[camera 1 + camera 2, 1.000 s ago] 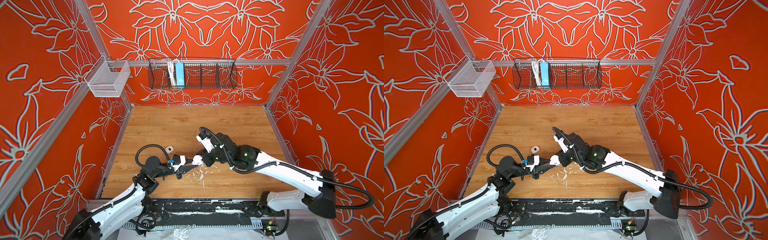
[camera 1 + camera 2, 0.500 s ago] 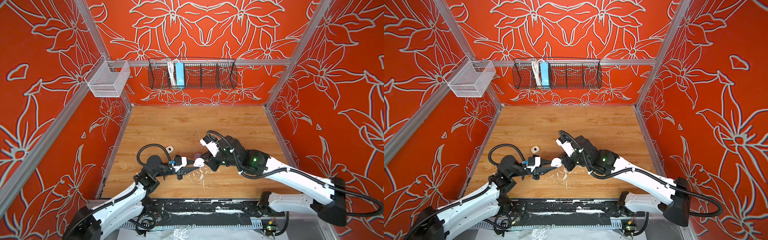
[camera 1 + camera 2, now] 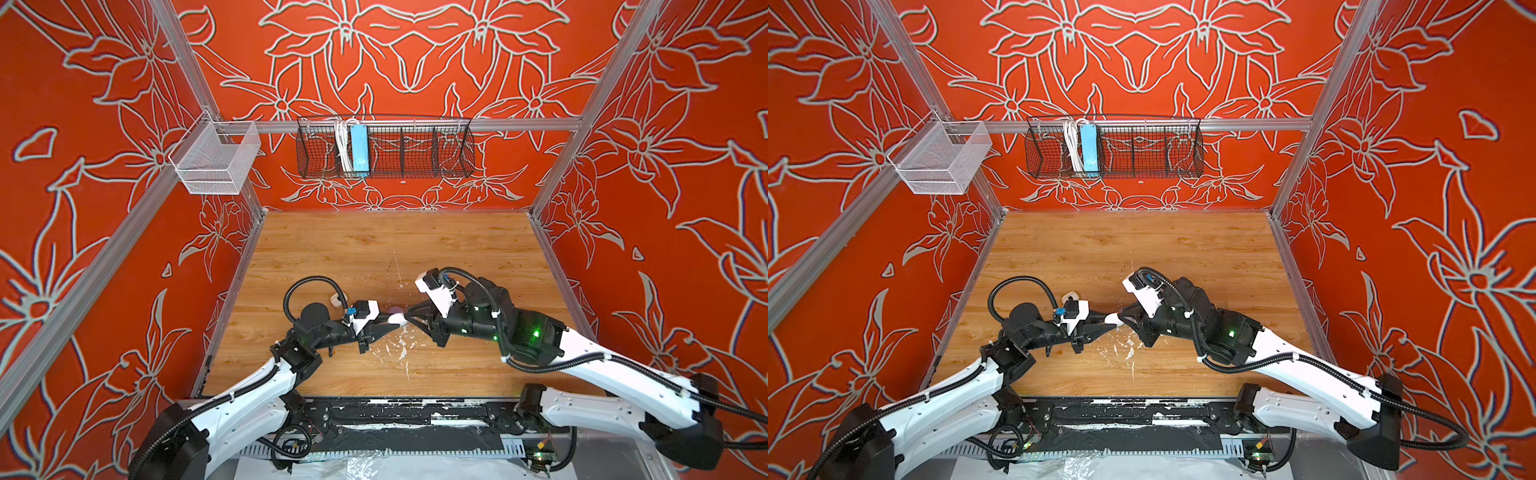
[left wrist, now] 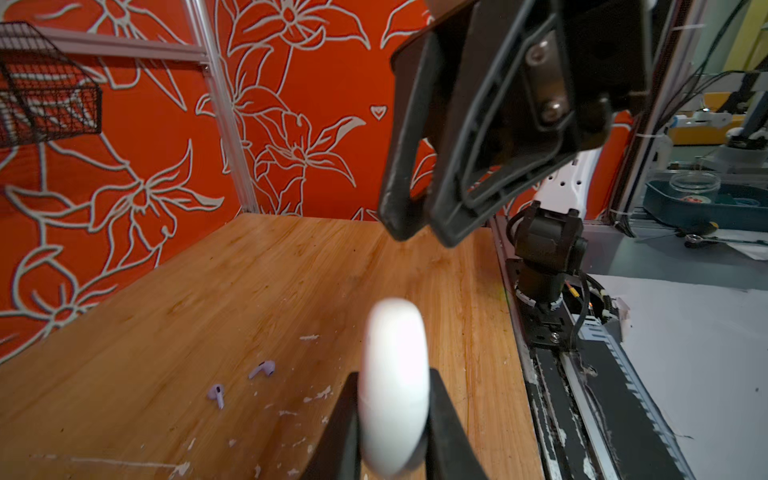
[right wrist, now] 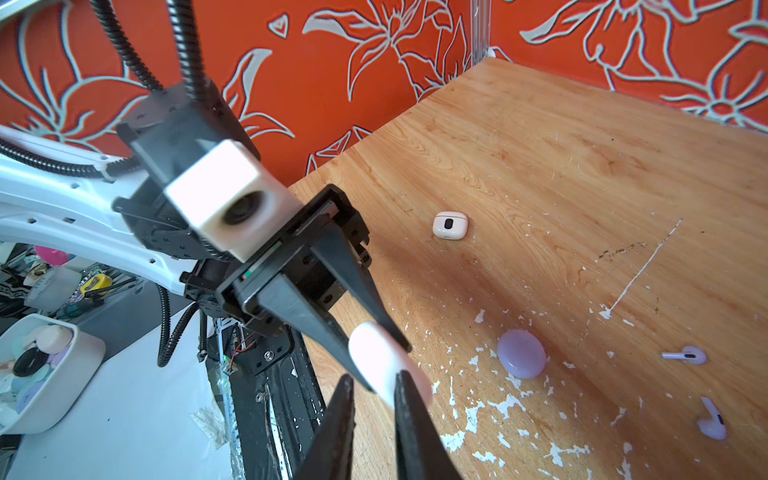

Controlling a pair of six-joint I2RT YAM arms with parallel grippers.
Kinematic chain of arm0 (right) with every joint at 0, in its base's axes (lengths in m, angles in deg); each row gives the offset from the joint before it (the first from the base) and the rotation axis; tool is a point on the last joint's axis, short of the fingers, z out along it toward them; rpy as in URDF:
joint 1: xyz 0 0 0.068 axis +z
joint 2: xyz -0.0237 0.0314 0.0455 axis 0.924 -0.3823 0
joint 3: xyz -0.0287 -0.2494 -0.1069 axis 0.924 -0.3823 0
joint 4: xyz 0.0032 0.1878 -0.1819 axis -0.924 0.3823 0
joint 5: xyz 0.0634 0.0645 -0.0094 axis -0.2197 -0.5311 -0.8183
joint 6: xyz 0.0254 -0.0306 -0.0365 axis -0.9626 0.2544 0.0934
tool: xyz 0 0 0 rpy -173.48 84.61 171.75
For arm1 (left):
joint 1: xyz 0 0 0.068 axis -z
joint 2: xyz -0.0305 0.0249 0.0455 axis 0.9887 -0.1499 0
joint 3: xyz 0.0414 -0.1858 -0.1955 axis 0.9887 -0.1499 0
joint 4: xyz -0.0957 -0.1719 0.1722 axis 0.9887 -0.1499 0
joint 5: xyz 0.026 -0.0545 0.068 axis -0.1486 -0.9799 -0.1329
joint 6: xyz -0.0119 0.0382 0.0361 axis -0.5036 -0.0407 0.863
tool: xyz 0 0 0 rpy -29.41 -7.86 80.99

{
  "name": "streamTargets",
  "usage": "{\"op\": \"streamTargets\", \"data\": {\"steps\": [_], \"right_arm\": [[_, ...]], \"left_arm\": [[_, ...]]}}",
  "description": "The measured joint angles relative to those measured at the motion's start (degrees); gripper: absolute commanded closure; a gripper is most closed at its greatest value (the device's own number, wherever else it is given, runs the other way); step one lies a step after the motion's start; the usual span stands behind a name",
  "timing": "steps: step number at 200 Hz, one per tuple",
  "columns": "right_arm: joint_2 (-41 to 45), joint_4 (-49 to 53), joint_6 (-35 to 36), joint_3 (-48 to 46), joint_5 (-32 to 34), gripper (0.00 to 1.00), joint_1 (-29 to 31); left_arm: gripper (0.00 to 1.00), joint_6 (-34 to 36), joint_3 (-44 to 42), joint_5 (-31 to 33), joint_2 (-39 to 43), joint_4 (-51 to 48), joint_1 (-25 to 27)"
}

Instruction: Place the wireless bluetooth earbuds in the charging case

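Mid-table (image 3: 374, 249), the left gripper (image 3: 395, 321) at nine o'clock and right gripper (image 3: 409, 318) at three o'clock meet around a case (image 3: 397, 319). Under them lie a puck (image 5: 521, 353) and two earbuds (image 5: 685, 355). Another case (image 5: 450, 225) sits at ten o'clock, behind the left gripper.
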Motion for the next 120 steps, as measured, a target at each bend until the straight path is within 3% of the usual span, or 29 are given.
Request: {"op": "streamTargets", "data": {"steps": [25, 52, 85, 120], "right_arm": [[-0.4, 3.0, -1.1, 0.4, 9.0, 0.66, 0.1], [-2.6, 6.3, -3.1, 0.5, 16.7, 0.54, -0.6], [-8.7, 7.7, -4.6, 0.5, 18.5, 0.45, -3.3], [-17.9, 7.7, -6.1, 0.5, 16.9, 0.32, -5.5]], "left_arm": [[1.0, -4.2, 0.1, 5.9, -1.7, -0.1, -1.6], [1.0, -14.6, 2.8, 17.7, -7.9, -3.8, -6.3], [1.0, -28.3, 11.1, 26.9, -17.7, -15.7, -14.3], [1.0, -34.1, 16.0, 28.9, -21.9, -22.0, -15.6]]}}
